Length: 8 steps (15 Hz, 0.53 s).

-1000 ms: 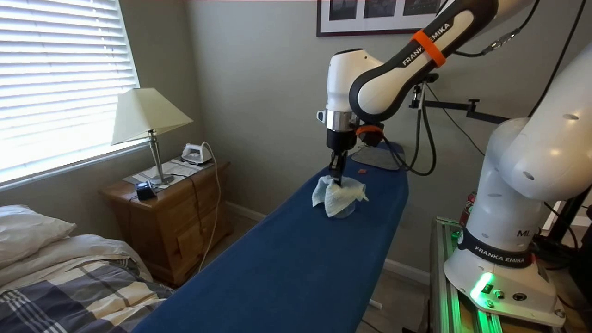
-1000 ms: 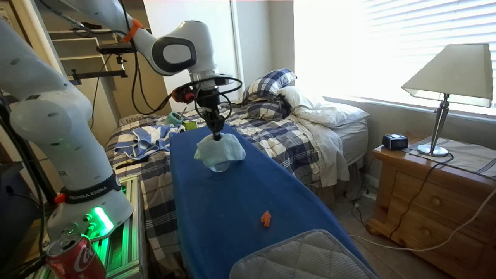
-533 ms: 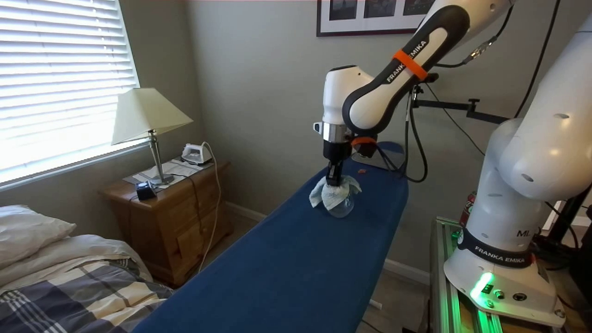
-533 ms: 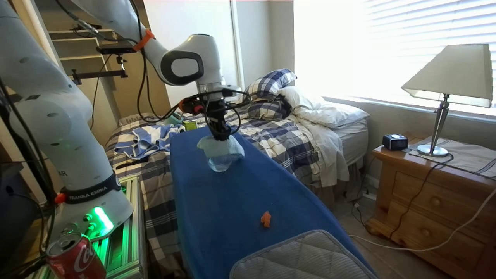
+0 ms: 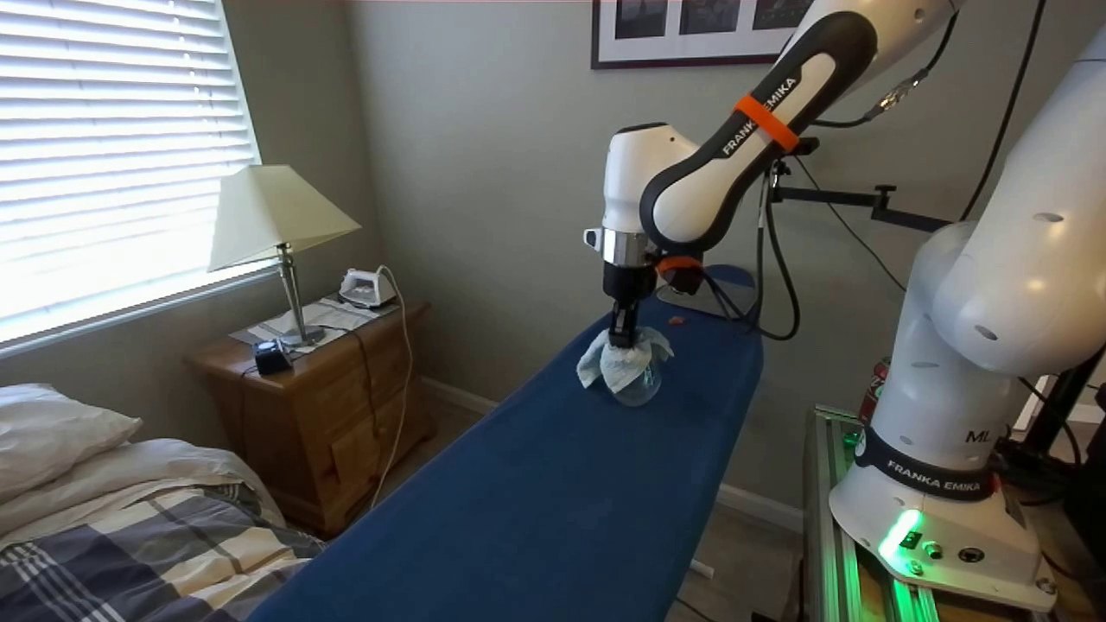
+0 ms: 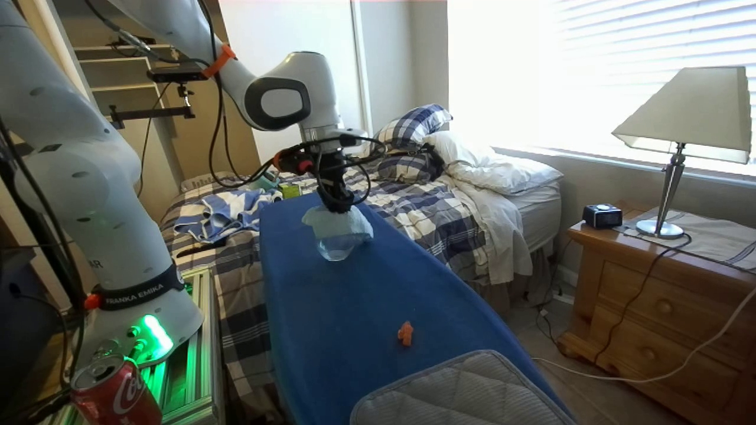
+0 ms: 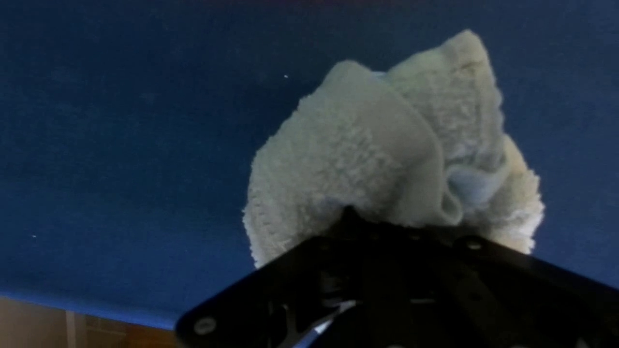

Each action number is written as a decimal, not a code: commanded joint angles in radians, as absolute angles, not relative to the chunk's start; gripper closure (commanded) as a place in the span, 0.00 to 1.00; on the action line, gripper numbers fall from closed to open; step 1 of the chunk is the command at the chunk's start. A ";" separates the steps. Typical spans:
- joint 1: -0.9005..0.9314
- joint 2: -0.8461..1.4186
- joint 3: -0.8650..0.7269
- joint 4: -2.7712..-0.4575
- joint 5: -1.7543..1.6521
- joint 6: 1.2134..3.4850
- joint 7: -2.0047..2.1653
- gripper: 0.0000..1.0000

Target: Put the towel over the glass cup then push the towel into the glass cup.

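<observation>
pointing a closed gripper down into a pale terry towel draped over a clear glass cup

holding the jaws together, with tips buried in the folds; unclear about any cloth pinched between. hiding the cup's mouth, with bare glass showing below in both exterior views. placed, cup and all, on a blue ironing board, well apart from a small orange piece and a quilted grey pad.
</observation>
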<state>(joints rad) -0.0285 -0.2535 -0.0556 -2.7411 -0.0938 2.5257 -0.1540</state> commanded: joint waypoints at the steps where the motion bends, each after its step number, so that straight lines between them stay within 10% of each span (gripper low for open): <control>1: -0.004 -0.279 -0.062 -2.748 -0.051 2.503 -0.201 1.00; 8: 0.008 -0.352 -0.053 -2.748 -0.056 2.435 -0.185 1.00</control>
<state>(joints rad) 0.0007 -0.2996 -0.0527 -2.7416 -0.0791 2.4852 -0.1730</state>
